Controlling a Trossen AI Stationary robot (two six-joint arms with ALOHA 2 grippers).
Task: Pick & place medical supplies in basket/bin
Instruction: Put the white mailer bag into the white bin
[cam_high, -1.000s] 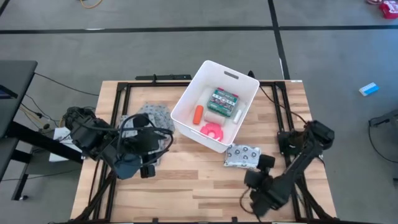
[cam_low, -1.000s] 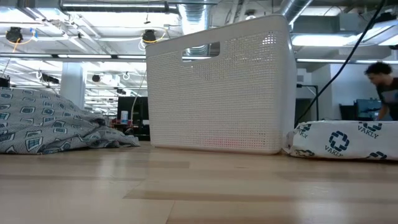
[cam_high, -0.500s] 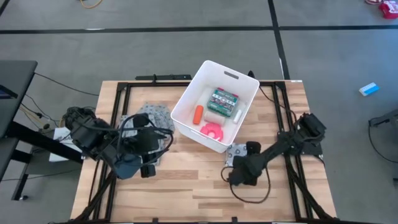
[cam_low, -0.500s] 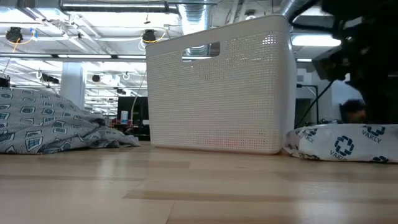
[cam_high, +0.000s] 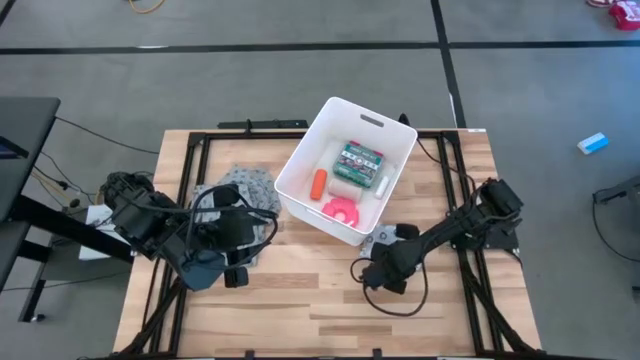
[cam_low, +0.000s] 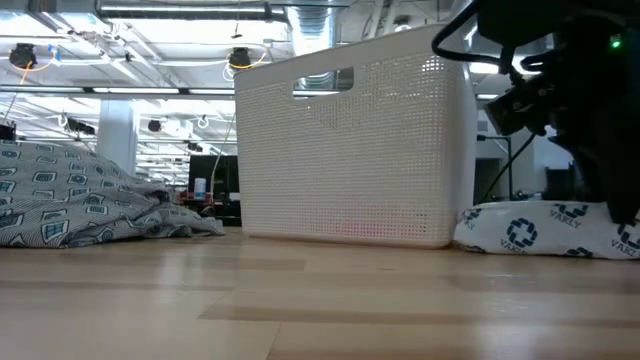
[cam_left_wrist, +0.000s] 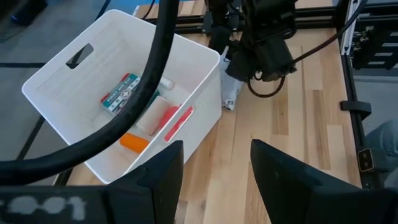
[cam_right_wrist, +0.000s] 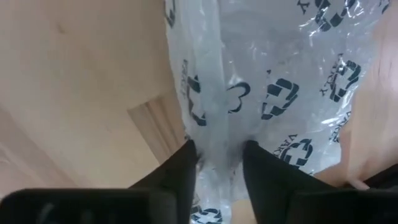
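The clear spotted packet (cam_right_wrist: 261, 74) lies flat on the wood just near of the white bin (cam_high: 296, 160). In the high view only a corner of the packet (cam_high: 383, 237) shows beside my right gripper (cam_high: 385, 268), which stands over it. The low view shows the packet (cam_low: 540, 230) resting on the table beside the bin (cam_low: 350, 150). The orange cylinder (cam_high: 318, 183), pink disc (cam_high: 340, 210), printed box (cam_high: 359, 160) and white tube (cam_high: 380, 185) lie inside the bin. My left gripper (cam_left_wrist: 214, 168) hangs open over the table's left side. My right gripper (cam_right_wrist: 219, 165) comes down on the packet from above, fingers pointing down. A raised ridge of its clear film (cam_right_wrist: 217, 134) stands between the two closing fingers (cam_right_wrist: 183, 168). The packet still lies on the table, not lifted.
A grey patterned cloth (cam_high: 250, 185) is bunched on the table left of the bin and shows as a heap in the low view (cam_low: 80, 200). Black frame rails run along the table's sides. Bare wood lies near of the bin and between the two arms.
My right gripper has swung from the table's near right corner toward the far edge and left, stopped over the packet and come down onto it. The packet has shifted a little toward the bin. My left arm has kept still.
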